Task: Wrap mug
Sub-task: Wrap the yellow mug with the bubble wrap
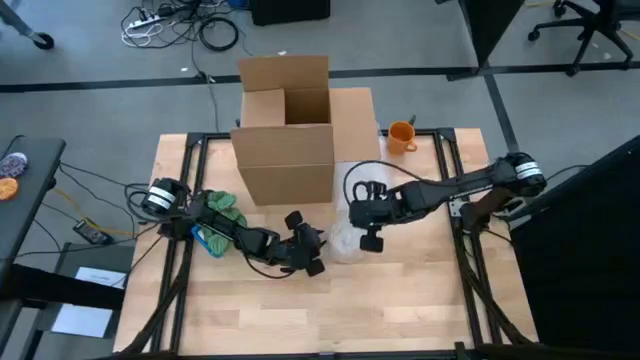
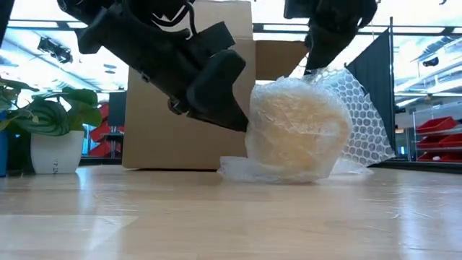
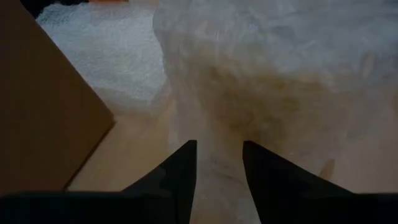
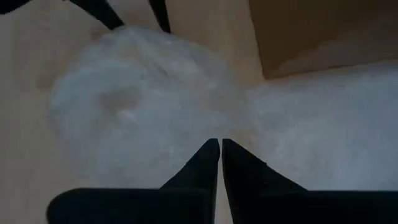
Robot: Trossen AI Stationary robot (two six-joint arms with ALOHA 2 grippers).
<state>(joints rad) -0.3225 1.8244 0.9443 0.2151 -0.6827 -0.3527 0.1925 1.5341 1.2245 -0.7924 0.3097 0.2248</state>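
**Mid-wrap: mug bundled, loose flap left to fold**

Well into the wrap, judging by the bundle. Left pincer at the near side of the wrapped mug, fingers parted a little with a fold of bubble wrap between them, though whether actually pinched cannot be told. Right pincer above the bundle's far side, fingers drawn together to a thin slit, apparently nipping the wrap's edge where the low view shows a sheet rising behind the mug.

Next, probably: draw that standing flap over the top and tuck it down while the left side steadies the bundle; calls for a gentle pull, since the thin film may slip free or roll the mug.

Mug itself: a pale yellowish rounded form, clouded under several cloudy layers, resting on the counter just in front of the cardboard box, between both arms. Handle not discernible. Spare wrap trailing flat beneath and beside it.
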